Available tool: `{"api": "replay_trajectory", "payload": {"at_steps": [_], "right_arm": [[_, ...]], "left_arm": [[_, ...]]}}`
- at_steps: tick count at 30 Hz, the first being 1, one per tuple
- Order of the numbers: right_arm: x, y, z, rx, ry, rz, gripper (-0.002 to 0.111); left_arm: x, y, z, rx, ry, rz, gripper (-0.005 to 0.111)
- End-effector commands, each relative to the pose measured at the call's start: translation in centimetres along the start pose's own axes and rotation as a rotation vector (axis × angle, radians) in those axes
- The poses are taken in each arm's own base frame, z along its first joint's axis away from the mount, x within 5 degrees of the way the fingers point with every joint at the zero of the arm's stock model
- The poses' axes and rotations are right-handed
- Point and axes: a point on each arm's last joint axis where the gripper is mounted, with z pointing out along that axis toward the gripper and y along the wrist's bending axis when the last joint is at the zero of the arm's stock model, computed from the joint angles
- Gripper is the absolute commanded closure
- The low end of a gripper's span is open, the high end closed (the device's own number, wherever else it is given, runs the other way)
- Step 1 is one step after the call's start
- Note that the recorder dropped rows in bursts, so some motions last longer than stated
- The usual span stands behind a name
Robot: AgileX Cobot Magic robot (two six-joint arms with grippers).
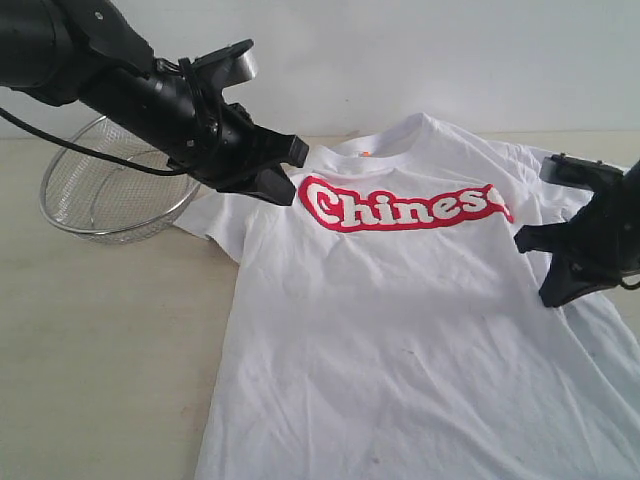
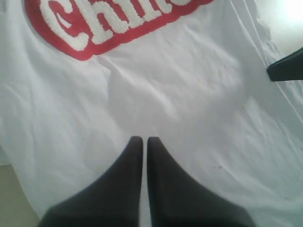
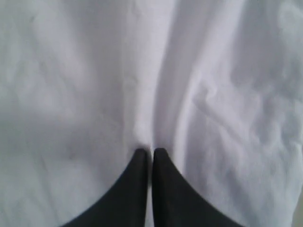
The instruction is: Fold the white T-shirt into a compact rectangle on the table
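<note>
White T-shirt [image 1: 400,330]: flat on desk [image 1: 100,330], print up, long axis running near edge to far edge, collar far. I see left fingers [image 1: 262,180] closed, empty, over its left-edge shoulder; right fingers [image 1: 570,270] closed, pinching cloth near the right-edge side.

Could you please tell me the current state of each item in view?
White short-sleeved cotton T-shirt with red lettering: spread flat, front up, unfolded, wrinkled.
Round steel mesh bowl: upright, apparently empty.
Left black gripper: shut, holding nothing.
Right black gripper: shut, tips at a cloth crease.
</note>
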Motion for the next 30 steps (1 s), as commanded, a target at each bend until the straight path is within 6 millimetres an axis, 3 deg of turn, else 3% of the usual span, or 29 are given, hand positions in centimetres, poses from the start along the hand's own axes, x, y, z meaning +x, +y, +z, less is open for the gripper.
{"api": "replay_trajectory", "payload": {"at_steps": [1,5,14,30], "right_arm": [[0.2,-1.2,1.9,0.028,0.032,-0.011,0.108],[0.5,-2.6,3.3,0.095,0.075,0.014,0.108],[0.9,-6.4,2.1,0.076,0.025,0.139,0.108],[1.5,-7.6,1.8,0.174,0.078,0.100,0.108]], "left_arm": [[0.1,-0.3,-0.4,0.015,0.007,0.002,0.102],[0.2,-0.3,-0.4,0.020,0.016,0.002,0.102],[0.2,-0.3,-0.4,0.022,0.020,0.002,0.102],[0.2,-0.3,-0.4,0.020,0.017,0.001,0.102]]}}
